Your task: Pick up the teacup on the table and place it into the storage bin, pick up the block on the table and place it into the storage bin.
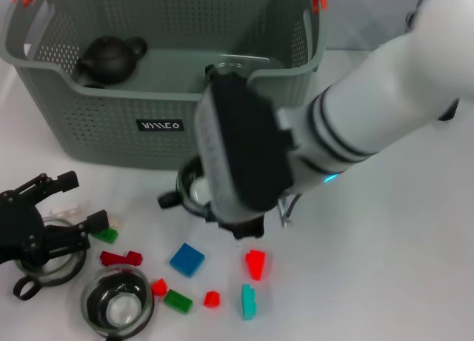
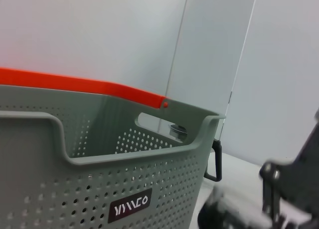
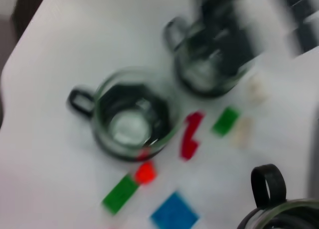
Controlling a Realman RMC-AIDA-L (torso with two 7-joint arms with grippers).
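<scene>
Bright, even light — soft shadows (barely any glare) — right wrist view heavily blurred.

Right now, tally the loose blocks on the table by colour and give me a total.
Red blocks: 4
Green blocks: 2
Blue blocks: 1
Teal blocks: 1
Pale blocks: 2
Total: 10

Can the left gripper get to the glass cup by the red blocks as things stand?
Probably yes. The left gripper sits low at the table's left, over another glass cup, and the target cup stands beside it with only bare table between. The right gripper is off by the basket.
</scene>
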